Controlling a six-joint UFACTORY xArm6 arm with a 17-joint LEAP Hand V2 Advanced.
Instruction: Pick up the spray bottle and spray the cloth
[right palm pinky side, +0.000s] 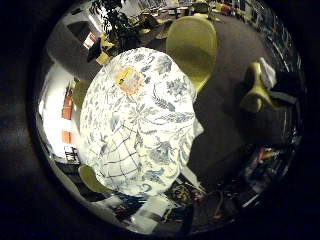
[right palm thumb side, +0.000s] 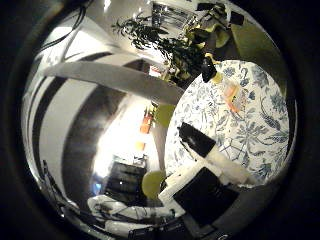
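A round table under a blue-and-white floral tablecloth (right palm pinky side: 150, 115) lies far below my palm. On it rests a small orange-and-yellow square cloth (right palm pinky side: 129, 80). A dark grid (right palm pinky side: 118, 157) in the tablecloth's pattern lies nearer the table's other edge. At the table's rim by the plant stands a small yellow thing with a black top (right palm thumb side: 209, 70), which may be the spray bottle. My right hand (right palm thumb side: 207, 170) shows as a straight white finger with a black tip (right palm thumb side: 196, 139) and a black block, holding nothing and well above the table.
A yellow-green chair (right palm pinky side: 192, 42) stands against the table, and another (right palm pinky side: 256, 90) stands apart on the dark floor. A leafy plant (right palm thumb side: 167, 47) rises beside the table. Smaller yellow-green seats (right palm pinky side: 92, 179) sit by the table's edge. Clutter lines the floor's border (right palm pinky side: 260, 160).
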